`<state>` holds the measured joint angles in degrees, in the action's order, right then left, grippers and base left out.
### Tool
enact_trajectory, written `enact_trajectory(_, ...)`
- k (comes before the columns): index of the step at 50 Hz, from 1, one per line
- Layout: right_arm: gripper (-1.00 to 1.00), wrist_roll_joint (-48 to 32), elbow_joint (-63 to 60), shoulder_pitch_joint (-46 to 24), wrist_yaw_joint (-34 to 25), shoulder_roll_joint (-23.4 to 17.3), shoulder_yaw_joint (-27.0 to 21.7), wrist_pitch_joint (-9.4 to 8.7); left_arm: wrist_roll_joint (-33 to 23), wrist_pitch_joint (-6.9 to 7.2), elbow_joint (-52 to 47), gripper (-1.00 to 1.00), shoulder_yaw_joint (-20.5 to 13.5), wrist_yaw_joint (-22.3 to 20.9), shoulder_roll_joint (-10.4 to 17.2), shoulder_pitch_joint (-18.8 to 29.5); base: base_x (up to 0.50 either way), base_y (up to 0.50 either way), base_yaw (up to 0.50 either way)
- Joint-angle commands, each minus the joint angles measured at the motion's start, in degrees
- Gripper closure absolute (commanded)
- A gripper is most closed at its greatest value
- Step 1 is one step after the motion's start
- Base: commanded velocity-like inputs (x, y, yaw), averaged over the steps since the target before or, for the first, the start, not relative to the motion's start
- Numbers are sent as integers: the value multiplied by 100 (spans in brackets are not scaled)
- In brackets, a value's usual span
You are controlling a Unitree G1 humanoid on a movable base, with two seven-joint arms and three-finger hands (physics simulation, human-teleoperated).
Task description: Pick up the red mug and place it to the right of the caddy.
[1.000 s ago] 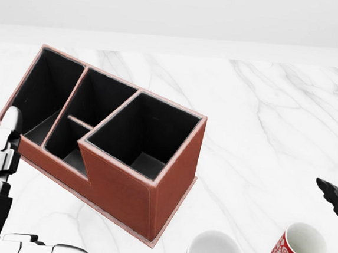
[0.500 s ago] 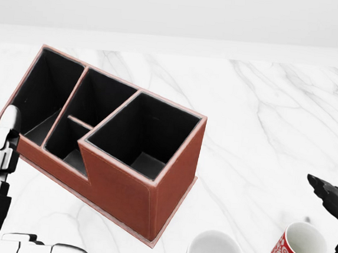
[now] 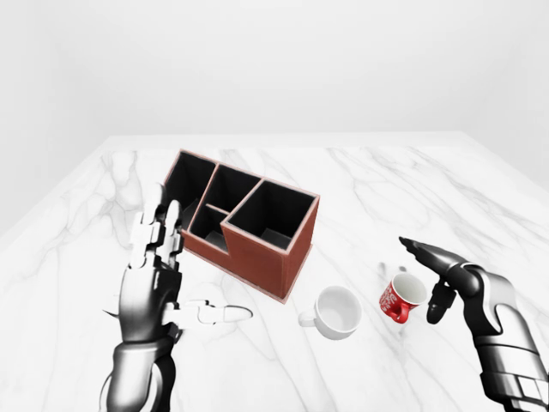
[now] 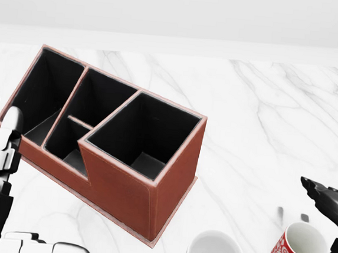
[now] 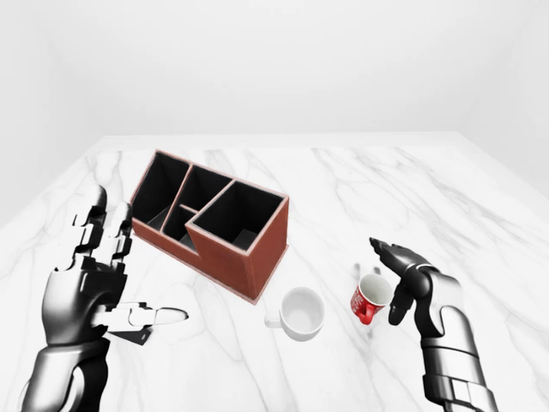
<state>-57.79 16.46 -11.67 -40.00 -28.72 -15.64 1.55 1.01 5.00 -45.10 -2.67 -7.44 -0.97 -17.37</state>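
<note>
Small red ceramic mug (image 3: pixel 401 298) tilted on white marble table (image 3: pixel 386 189), right of white mug (image 3: pixel 337 312), well right of brown leather compartmented caddy (image 3: pixel 243 221). Right hand (image 3: pixel 442 276) just beside it, fingers spread, no grip. Left hand (image 3: pixel 154 275) spread, empty.

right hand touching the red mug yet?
Cannot tell. In the left-eye view the right hand has open fingers around the red mug, and a lower finger overlaps its rim edge; no view shows a clear gap or contact.

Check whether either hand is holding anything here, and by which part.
Nothing is held. The right hand is open beside the red mug, fingers not closed on it. The left hand is open over the table, gripping nothing.
</note>
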Motion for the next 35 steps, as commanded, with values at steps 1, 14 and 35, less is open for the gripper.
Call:
enact_trajectory(1, -100, -181, 32, -56, 0, 18, 83, 73, -23, 0, 96, -100, 25, 19, 13, 23, 0, 0, 0)
enact_trajectory(14, -100, -386, 397, -178, 0, 61, 262, 136, -54, 0, 147, -100, 90, 39, 22, 9, 0, 0, 0)
enact_trajectory(35, -100, -491, 687, -333, 82, 148, 459, 115, -23, 0, 136, -100, 46, 32, 22, 41, 0, 0, 0)
